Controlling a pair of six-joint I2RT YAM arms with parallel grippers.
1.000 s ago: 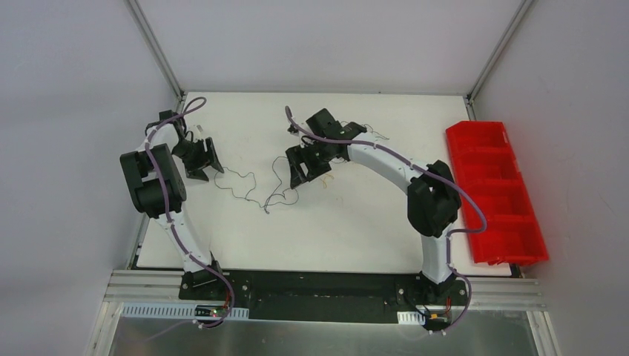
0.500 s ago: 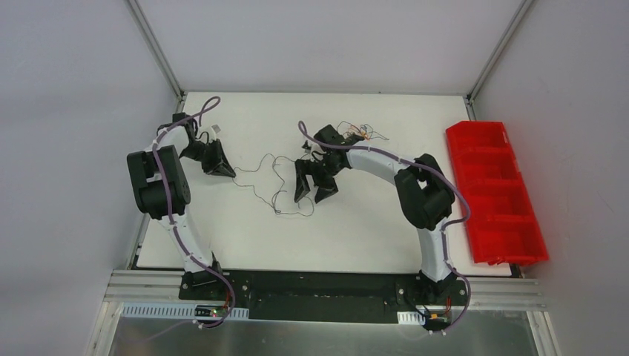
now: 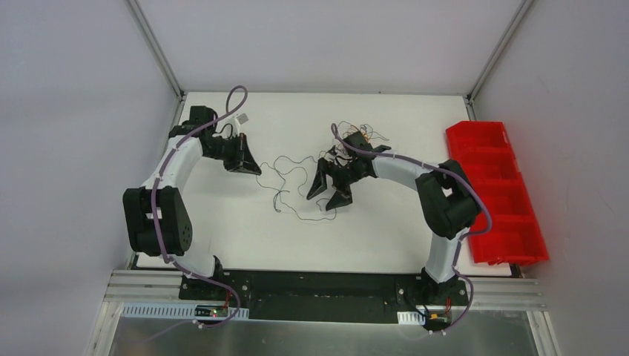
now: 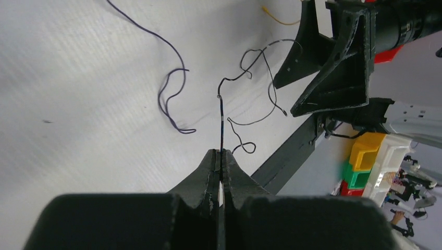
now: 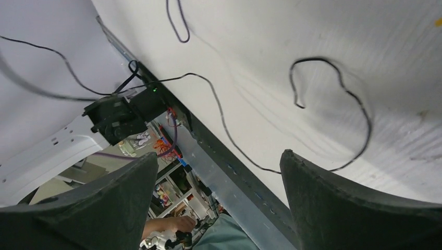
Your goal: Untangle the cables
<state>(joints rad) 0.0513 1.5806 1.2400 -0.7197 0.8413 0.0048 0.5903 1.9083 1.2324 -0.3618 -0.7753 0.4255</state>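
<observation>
Dark cable (image 4: 221, 117) is pinched betw. the pressed-together fingers of the left gripper (image 4: 221, 152), well above the table (image 3: 386, 222). Right gripper (image 3: 324, 199) is spread wide over loose strands (image 3: 285, 174) mid-table. A coloured tangle (image 3: 356, 133) is seen behind its wrist.

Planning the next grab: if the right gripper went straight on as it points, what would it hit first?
Likely the black cable loop on the table, ahead of the right gripper, jaws open; depth is unclear.

We see a plain white table (image 3: 386, 230), a bright red bin (image 3: 493, 189), left of the bin a thin black cable (image 4: 221, 125), a dark purple cable (image 4: 177, 52), a short yellow cable (image 4: 279, 22)
</observation>
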